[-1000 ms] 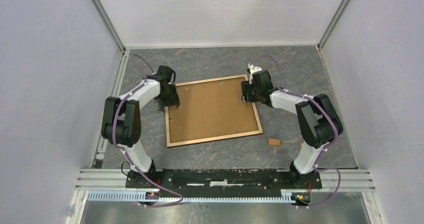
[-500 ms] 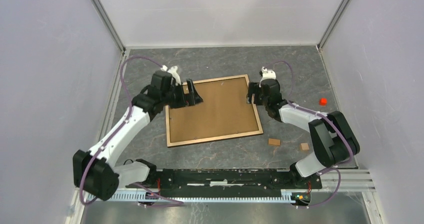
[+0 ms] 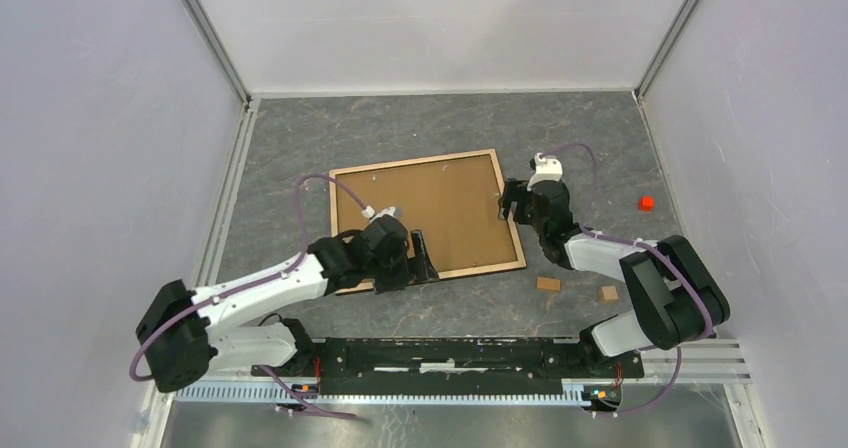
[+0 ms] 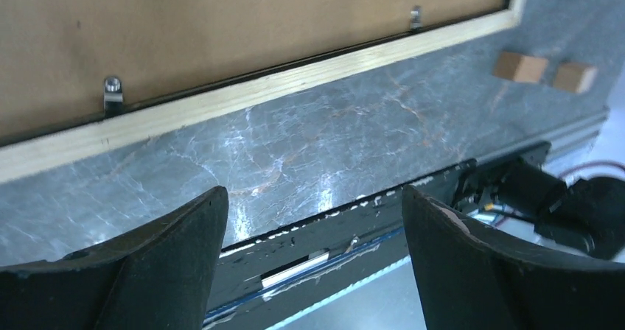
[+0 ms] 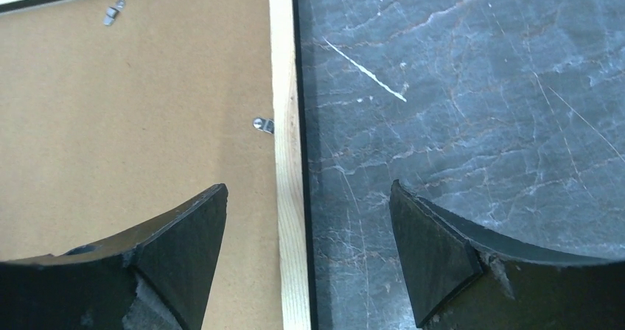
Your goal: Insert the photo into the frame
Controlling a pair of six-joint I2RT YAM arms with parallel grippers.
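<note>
From above, the frame (image 3: pixel 412 163) lies flat and back-up on the grey marbled table (image 3: pixel 440 123), with the brown backing board (image 3: pixel 430 213) filling its light-wood rim. The photo shows nowhere, so I cannot tell whether it sits under that board. The frame's longer rails seem to run across the robot, slightly skewed. The left gripper (image 3: pixel 418 258) hangs at the frame's near rail around its middle, and the right gripper (image 3: pixel 511 200) sits at the frame's right rail, so each arm has a rail within reach. Two small wooden blocks (image 3: pixel 548 284) lie off the frame's near-right corner and a red cube (image 3: pixel 646 203) lies well to the frame's right

In the left wrist view the jaws stand wide and hold nothing. The frame's near rail crosses just beyond them, with metal clips (image 4: pixel 112 90) pressed onto the board

In the right wrist view the jaws are again wide and empty. The frame's right rail runs lengthwise up between them, nearer the finger on the board side, with bare table on the other
</note>
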